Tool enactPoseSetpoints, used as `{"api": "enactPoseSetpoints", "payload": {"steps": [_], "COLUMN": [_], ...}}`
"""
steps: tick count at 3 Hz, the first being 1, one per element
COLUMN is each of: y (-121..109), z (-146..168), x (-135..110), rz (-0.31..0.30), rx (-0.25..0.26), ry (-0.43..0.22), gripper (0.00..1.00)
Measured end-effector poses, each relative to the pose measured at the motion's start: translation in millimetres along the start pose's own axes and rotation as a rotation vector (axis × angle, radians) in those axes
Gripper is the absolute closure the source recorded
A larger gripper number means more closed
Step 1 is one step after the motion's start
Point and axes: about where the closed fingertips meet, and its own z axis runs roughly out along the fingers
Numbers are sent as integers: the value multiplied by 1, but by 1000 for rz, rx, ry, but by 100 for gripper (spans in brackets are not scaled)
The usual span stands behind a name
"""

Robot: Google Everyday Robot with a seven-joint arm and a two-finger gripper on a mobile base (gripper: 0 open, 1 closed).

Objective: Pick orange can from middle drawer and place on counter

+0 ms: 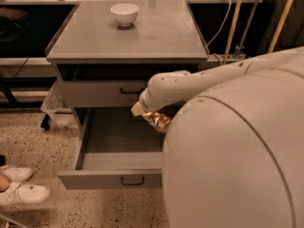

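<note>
My gripper (141, 110) hangs over the open middle drawer (111, 177), at its right side, at the end of my white arm. It is shut on the orange can (157, 120), a shiny, dented copper-orange can that sits tilted just below and right of the yellowish fingertips, held above the grey drawer floor. The counter (156, 37) is the broad grey cabinet top above and behind the gripper. The right part of the drawer is hidden by my body.
A white bowl (125, 13) stands at the counter's back left. The top drawer (99, 93) is closed. My bulky white body (237, 151) fills the right side. A person's white shoes (19, 189) are on the speckled floor at left.
</note>
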Motion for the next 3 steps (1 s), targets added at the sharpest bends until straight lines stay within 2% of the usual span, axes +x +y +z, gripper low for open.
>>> {"api": "enactPoseSetpoints", "payload": {"steps": [1, 2, 3], "y": [-29, -105, -171], "z": [-48, -88, -124], "x": [-41, -76, -117], "rz": [26, 133, 226], "rx": [98, 243, 385], "ry": [-23, -43, -94], "gripper": [100, 100, 100]}}
